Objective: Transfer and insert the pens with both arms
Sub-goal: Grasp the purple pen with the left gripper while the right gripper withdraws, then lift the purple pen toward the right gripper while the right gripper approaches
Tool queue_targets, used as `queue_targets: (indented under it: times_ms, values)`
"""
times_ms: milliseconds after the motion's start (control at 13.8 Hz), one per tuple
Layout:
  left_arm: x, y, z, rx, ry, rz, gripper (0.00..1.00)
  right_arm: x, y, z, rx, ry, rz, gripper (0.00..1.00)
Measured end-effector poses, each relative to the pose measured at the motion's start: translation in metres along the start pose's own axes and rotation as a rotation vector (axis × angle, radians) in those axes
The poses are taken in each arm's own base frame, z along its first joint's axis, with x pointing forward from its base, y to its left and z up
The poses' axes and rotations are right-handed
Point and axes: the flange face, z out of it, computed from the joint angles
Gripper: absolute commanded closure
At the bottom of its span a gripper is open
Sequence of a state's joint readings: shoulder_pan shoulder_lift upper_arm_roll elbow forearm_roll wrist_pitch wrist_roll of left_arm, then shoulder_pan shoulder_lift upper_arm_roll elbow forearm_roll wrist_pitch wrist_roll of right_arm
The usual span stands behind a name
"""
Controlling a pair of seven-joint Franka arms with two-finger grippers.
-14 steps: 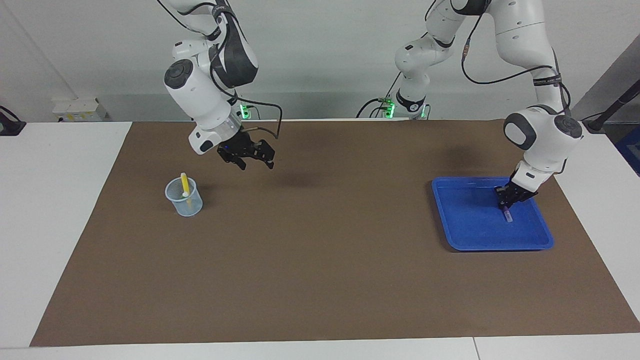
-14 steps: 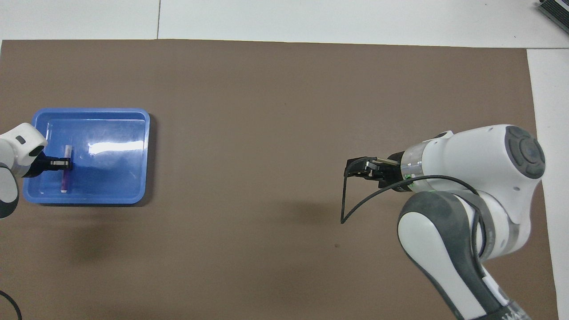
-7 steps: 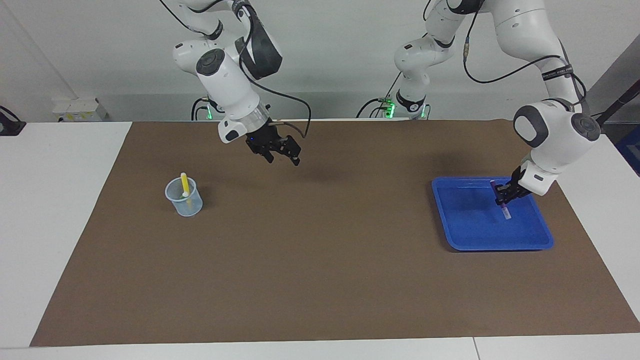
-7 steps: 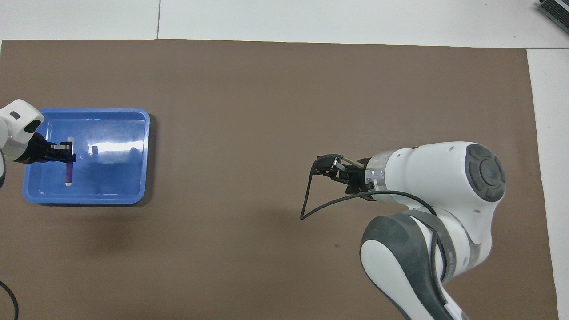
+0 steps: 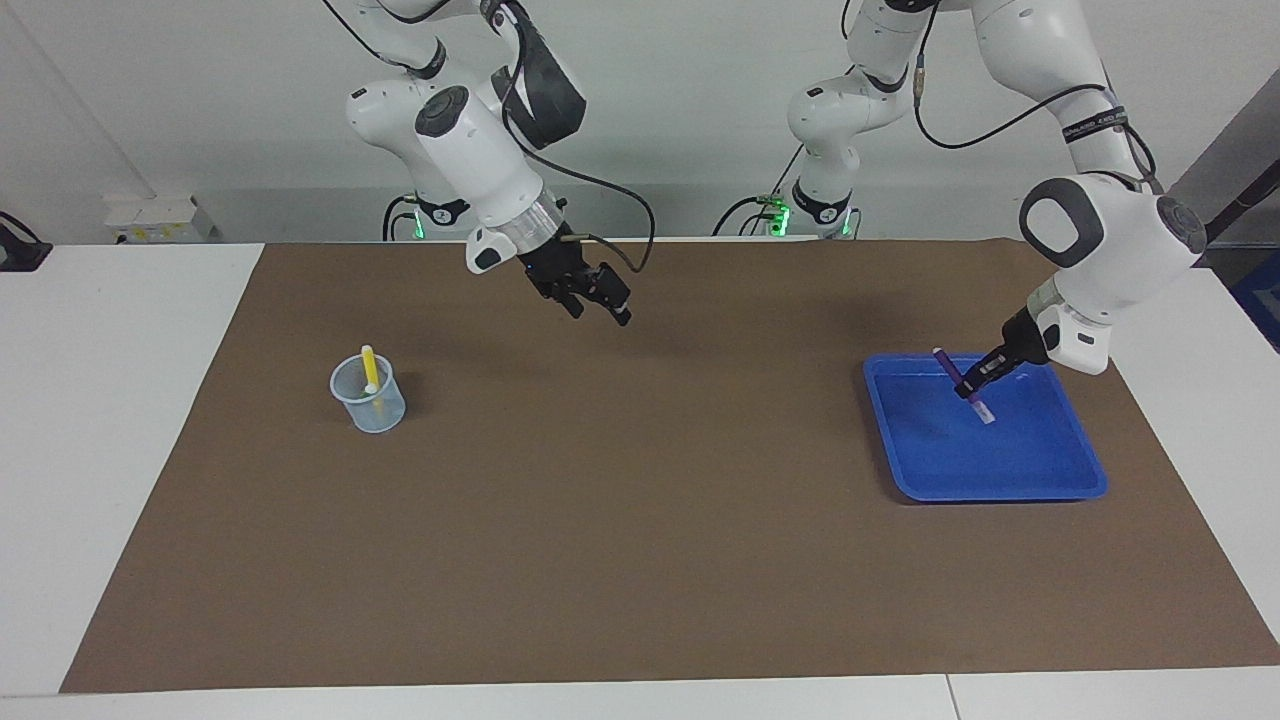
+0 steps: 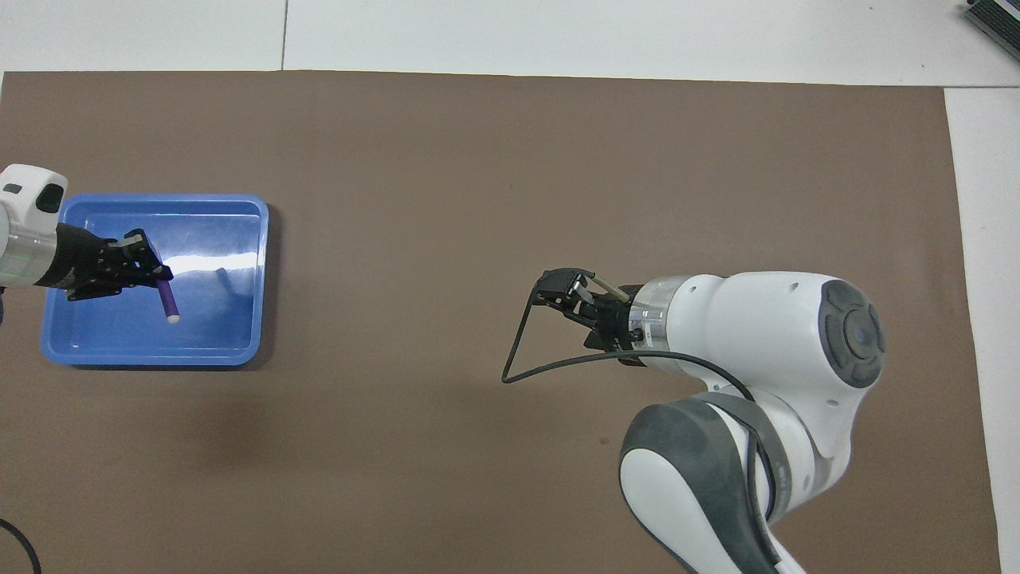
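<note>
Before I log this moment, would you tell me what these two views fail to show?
- The clear cup with the yellow pen: absent from the overhead view, covered by the right arm's body.
- A green pen: none visible in either view.
- The purple pen over the blue tray: where the left gripper pinches it is hidden by its fingers.
- The right gripper, empty over the brown mat.

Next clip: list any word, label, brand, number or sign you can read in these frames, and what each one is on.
No text can be read.
Black band with pale lettering on the left arm: too small to read.
Small round mark on the right arm's grey collar: unreadable.
Blue plastic tray, clear plastic cup, yellow pen, purple pen: no print visible.
</note>
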State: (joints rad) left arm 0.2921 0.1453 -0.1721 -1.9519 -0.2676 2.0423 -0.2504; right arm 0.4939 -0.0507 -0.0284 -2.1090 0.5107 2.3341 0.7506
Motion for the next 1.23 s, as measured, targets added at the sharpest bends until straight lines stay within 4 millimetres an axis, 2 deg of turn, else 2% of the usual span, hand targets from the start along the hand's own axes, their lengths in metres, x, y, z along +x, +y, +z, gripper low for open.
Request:
queue_targets:
  times_ms: [506,939,1228]
  values:
    - [-0.054,0.083,-0.022,-0.115,-0.041,-0.387,1.0,0.003,-0.005,-0.01,0.019,0.011,-0.002,0.0]
    - [-0.107,0.127,-0.046,-0.186,-0.078,-0.641,1.0,-0.002,-0.01,-0.011,0.029,0.016,-0.013,0.0]
    - [-0.156,0.151,-0.047,-0.195,-0.066,-0.734,1.0,-0.028,-0.022,-0.001,0.03,-0.003,-0.057,0.0]
